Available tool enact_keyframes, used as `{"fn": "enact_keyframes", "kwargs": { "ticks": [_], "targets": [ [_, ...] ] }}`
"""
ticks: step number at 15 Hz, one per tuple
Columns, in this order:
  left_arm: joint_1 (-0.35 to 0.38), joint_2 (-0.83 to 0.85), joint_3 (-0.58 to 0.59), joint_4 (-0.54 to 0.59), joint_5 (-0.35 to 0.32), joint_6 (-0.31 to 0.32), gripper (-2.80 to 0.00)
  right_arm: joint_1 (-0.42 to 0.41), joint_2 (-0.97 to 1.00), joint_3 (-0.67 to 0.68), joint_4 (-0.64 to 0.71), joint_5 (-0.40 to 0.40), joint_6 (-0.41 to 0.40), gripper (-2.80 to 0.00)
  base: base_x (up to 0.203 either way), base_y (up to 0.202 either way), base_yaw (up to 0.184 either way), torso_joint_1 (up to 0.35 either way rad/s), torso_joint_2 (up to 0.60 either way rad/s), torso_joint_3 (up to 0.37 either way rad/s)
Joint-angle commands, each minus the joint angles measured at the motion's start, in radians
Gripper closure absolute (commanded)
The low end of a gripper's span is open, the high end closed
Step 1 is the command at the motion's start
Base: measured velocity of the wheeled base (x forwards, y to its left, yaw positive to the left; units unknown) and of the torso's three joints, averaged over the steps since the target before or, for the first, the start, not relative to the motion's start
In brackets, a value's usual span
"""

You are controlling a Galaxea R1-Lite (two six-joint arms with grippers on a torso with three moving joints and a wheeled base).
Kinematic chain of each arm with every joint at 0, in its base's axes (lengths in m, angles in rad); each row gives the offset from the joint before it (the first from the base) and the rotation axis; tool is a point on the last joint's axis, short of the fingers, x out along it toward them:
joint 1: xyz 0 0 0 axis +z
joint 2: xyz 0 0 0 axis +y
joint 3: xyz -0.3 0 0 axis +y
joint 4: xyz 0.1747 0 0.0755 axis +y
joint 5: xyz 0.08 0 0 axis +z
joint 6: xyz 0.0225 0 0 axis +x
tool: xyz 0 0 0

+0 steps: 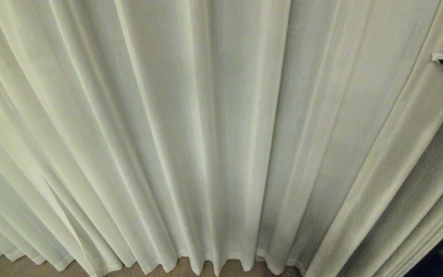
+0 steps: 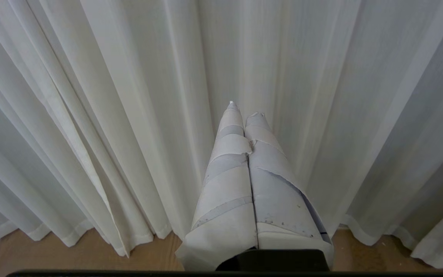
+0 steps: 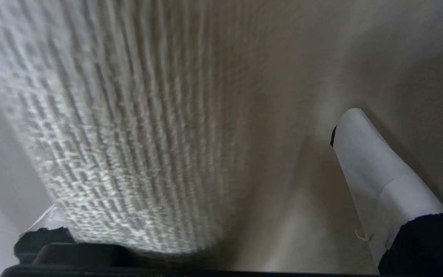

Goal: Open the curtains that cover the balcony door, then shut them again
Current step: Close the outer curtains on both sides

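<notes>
Curtains [image 3: 137, 127] between right pincer [image 3: 206, 184] fingers [image 3: 363, 154]

Curtains [image 1: 214, 134] drawn shut: cream-white, lightly textured fabric in vertical pleats, filling the head view, wavy bottom hem hanging just at the floor. At far lower right a dark strip, likely the balcony door [image 1: 433, 265] frame; glass hidden.
</notes>
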Motion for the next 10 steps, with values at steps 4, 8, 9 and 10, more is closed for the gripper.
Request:
{"fn": "enact_keyframes", "kwargs": {
  "ticks": [4, 8, 9, 10],
  "targets": [
    [0.0, -0.001, 0.0, 0.0, 0.0, -0.001, 0.0, 0.022, 0.013, -0.001, -0.037, 0.008, 0.083, 0.0, 0.0, 0.0, 0.0, 0.0, 0.0, 0.0],
    [0.0, -0.001, 0.0, 0.0, 0.0, 0.001, 0.0, 0.044, -0.092, 0.116, -0.06, 0.012, 0.118, 0.0, 0.0, 0.0, 0.0, 0.0, 0.0, 0.0],
    [0.0, -0.001, 0.0, 0.0, 0.0, 0.001, 0.0, 0.054, -0.132, 0.165, -0.06, 0.011, 0.118, 0.0, 0.0, 0.0, 0.0, 0.0, 0.0, 0.0],
    [0.0, -0.001, 0.0, 0.0, 0.0, -0.001, 0.0, 0.069, -0.182, 0.223, -0.061, 0.01, 0.118, 0.0, 0.0, 0.0, 0.0, 0.0, 0.0, 0.0]
  ]
}}
